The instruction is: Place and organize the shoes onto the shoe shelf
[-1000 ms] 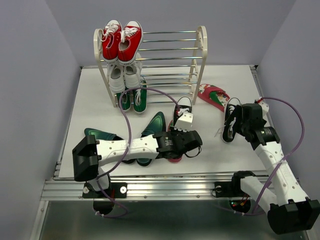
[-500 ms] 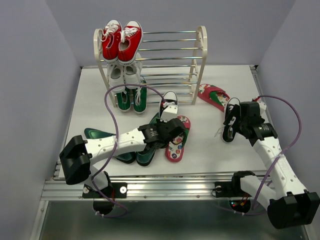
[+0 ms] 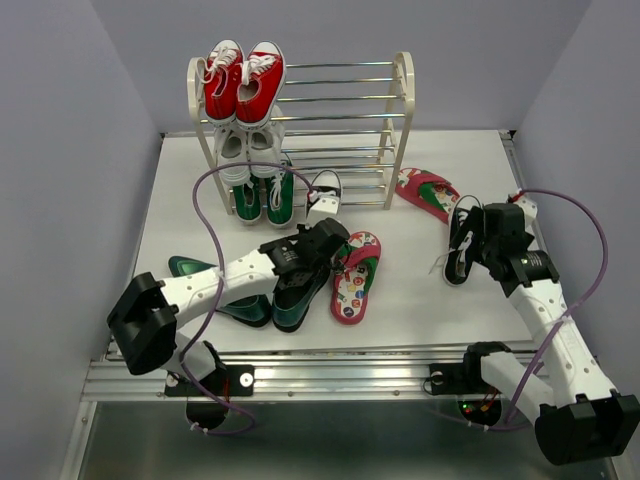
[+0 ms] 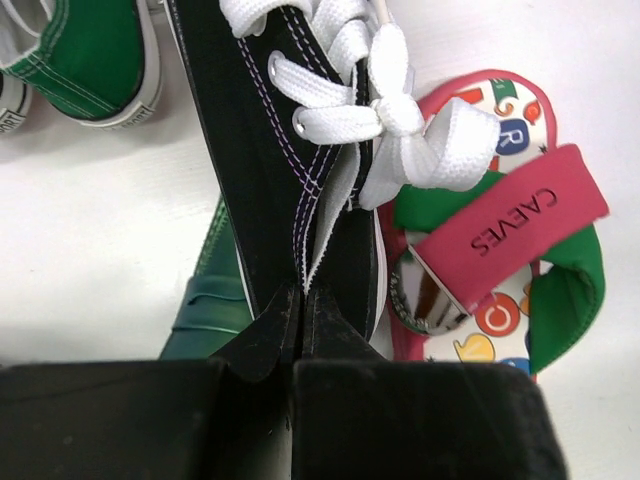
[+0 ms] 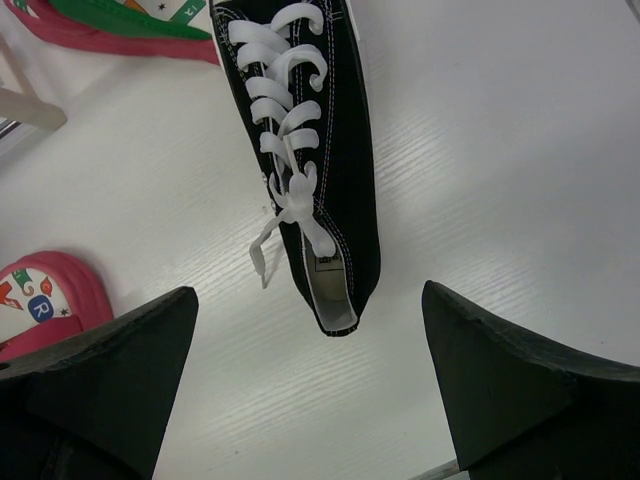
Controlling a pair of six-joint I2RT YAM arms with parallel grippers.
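My left gripper (image 3: 318, 225) (image 4: 302, 300) is shut on the heel of a black sneaker (image 3: 323, 190) (image 4: 270, 150) with white laces, holding it just in front of the shoe shelf (image 3: 398, 120). Below it lie a red flip-flop (image 3: 355, 275) (image 4: 500, 230) and a dark green loafer (image 3: 300, 290) (image 4: 205, 300). A second loafer (image 3: 205, 272) lies further left. Over the other black sneaker (image 3: 460, 245) (image 5: 310, 150) my right gripper (image 3: 472, 240) (image 5: 308, 295) stands open, its fingers wide on either side of the heel and not touching it. Another red flip-flop (image 3: 428, 192) (image 5: 130, 25) lies near the shelf's right foot.
The shelf's left side carries red sneakers (image 3: 243, 80) on top, white sneakers (image 3: 248, 150) in the middle and green sneakers (image 3: 265, 198) (image 4: 95, 55) at the bottom. Its right half shows bare chrome rods (image 3: 345, 95). Grey walls close in on both sides.
My left gripper has carried the black sneaker left and away from me, towards the shelf's lower tier, uncovering the flip-flop. The right gripper has hardly moved.
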